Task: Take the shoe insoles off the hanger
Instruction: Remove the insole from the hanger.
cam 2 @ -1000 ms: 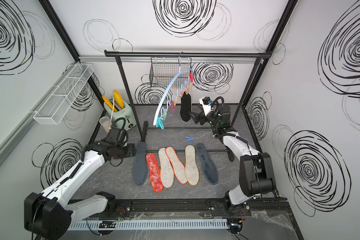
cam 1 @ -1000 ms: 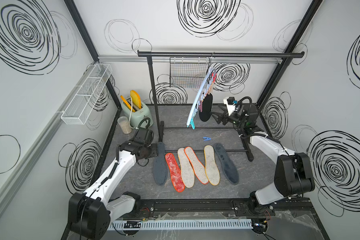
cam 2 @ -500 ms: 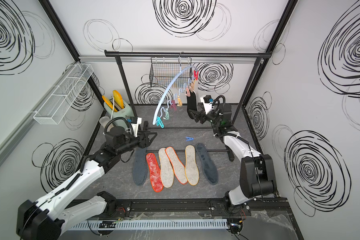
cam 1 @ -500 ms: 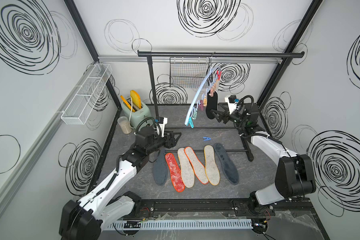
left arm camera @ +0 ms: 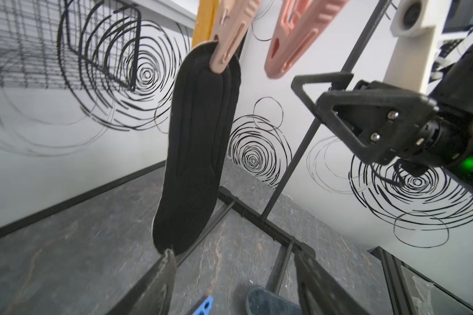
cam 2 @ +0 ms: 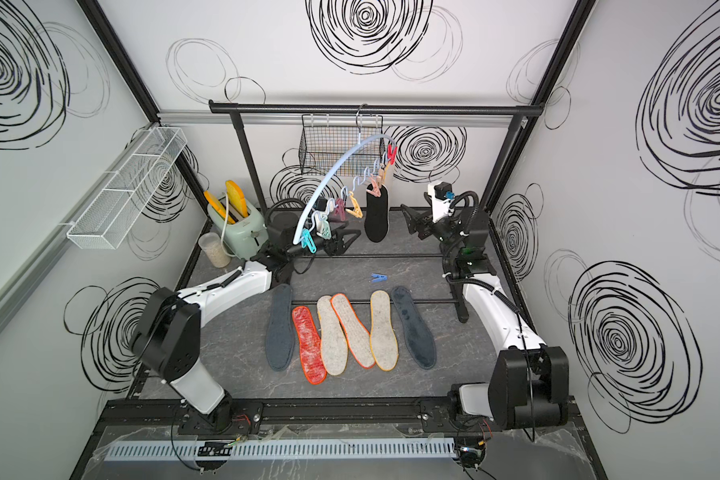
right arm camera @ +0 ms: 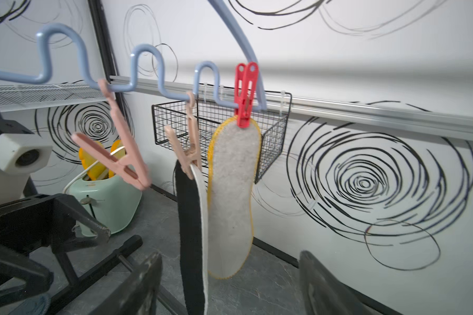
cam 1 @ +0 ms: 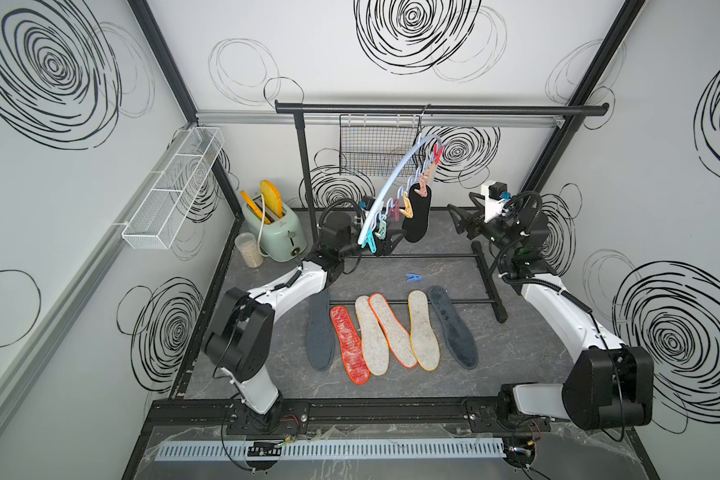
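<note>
Under the hanger (cam 1: 395, 170), the left hand (cam 1: 391, 243) has risen to the black insole (cam 1: 417, 218) — open, empty, like the right hand (cam 1: 460, 222); two insoles, seemingly, remain pegged.

Top views high, looking down, wrist cams close, opp. sides, both prob. on black insole (left arm camera: 197, 152) (right arm camera: 189, 231)

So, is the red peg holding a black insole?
No, the red peg clamps an off-white insole with a yellow rim.
</note>
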